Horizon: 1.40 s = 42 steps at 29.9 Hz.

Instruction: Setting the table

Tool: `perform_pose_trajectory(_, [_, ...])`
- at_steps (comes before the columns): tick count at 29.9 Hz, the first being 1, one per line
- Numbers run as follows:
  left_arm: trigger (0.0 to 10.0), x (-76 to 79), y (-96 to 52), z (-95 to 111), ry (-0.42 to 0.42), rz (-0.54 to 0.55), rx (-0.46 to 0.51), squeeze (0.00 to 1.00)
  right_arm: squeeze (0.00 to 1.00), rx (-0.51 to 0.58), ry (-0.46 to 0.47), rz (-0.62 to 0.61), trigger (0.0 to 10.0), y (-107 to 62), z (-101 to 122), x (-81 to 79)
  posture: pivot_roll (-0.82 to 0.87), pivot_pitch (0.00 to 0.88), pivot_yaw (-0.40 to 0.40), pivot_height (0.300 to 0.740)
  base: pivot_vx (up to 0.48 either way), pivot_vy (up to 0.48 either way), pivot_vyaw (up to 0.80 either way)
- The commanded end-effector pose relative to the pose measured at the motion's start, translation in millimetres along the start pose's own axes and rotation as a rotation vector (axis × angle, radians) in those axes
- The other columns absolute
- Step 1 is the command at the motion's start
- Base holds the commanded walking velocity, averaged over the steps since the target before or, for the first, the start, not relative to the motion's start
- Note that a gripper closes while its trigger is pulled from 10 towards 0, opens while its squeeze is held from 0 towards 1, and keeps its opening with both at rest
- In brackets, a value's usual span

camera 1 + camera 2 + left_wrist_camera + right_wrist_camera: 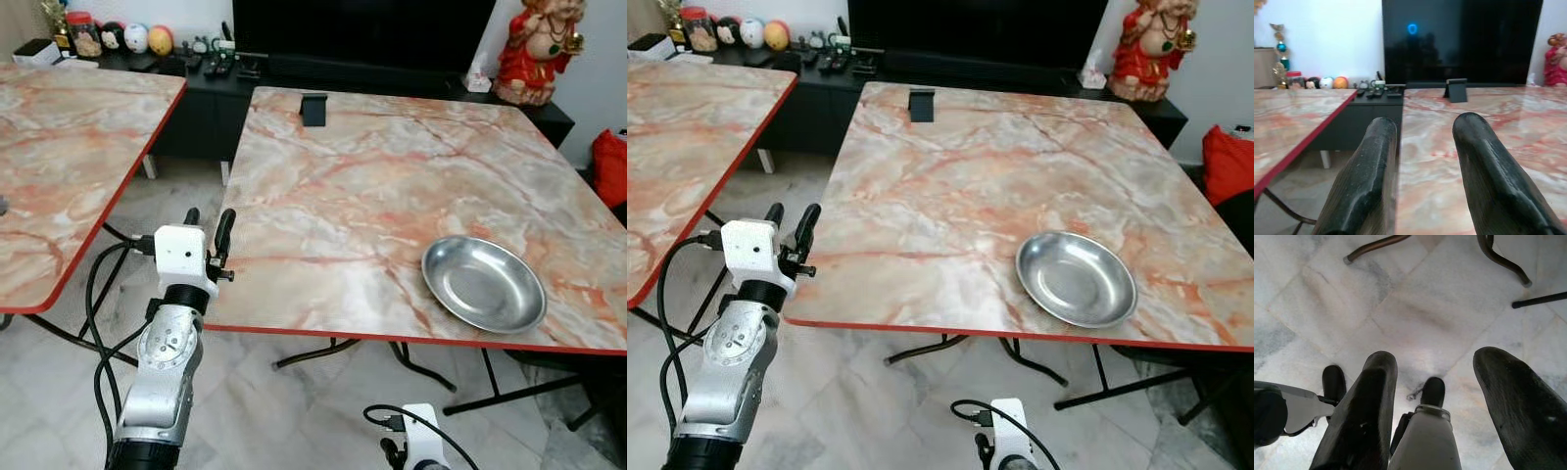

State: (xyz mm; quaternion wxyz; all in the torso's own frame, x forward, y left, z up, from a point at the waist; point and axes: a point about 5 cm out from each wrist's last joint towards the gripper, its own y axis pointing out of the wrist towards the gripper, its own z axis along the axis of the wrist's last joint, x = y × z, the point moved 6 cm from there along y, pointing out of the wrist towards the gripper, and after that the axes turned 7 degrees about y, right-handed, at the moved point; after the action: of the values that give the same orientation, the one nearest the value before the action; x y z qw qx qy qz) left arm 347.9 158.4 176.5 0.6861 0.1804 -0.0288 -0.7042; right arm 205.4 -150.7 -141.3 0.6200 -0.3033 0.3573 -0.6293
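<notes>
A shallow round steel plate (483,282) lies empty on the marble-pattern table (353,186), near its front edge on the right side. My left gripper (209,225) is raised at the table's front left corner, a little way above the tabletop. It is open with nothing between its fingers (1369,181), and points along the table toward the far end. The plate sits well to the right of it. My right gripper (1437,360) hangs low below the table's front edge, open and empty, pointing down at the tiled floor.
A second marble table (69,147) stands to the left across a narrow gap. A small black stand (313,108) sits at the far edge of the main table. Behind are a dark TV console (211,93), a red statue (539,49) and a red bag (612,166).
</notes>
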Motion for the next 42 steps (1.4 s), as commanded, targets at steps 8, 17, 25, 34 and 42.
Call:
perform_pose_trajectory(8, [10.0, 5.1, 2.1, 2.5, -0.008, -0.014, 0.002, 0.00, 0.00, 0.005, 0.003, -0.012, 10.0, 0.1, 2.0, 4.1, 0.06, 0.000, -0.075, 0.740, 0.000, 0.290, 0.00])
perform_pose_trajectory(17, [10.0, 3.9, 3.6, 2.6, -0.007, -0.014, 0.003, 0.00, 0.00, 0.006, 0.001, -0.012, 10.0, 0.1, 2.1, 3.8, 0.07, 0.000, -0.074, 0.740, 0.000, 0.293, 0.00])
perform_pose_trajectory(25, [10.0, 4.4, 4.6, 3.8, -0.006, -0.020, 0.007, 0.00, 0.00, 0.007, 0.005, -0.010, 10.0, 0.1, 2.0, 2.4, 0.07, 0.000, -0.070, 0.740, 0.000, 0.300, 0.00])
perform_pose_trajectory(34, [10.0, 5.2, 5.7, 3.9, -0.005, -0.026, 0.012, 0.00, 0.00, 0.006, 0.005, -0.008, 10.0, 0.0, 1.2, 1.3, 0.07, 0.000, -0.070, 0.740, 0.000, 0.301, 0.00])
perform_pose_trajectory(42, [10.0, 5.6, 5.3, 3.4, -0.002, -0.030, 0.010, 0.00, 0.00, 0.006, 0.004, -0.005, 10.0, -0.1, 0.5, 0.8, 0.08, 0.000, -0.070, 0.740, 0.000, 0.303, 0.00])
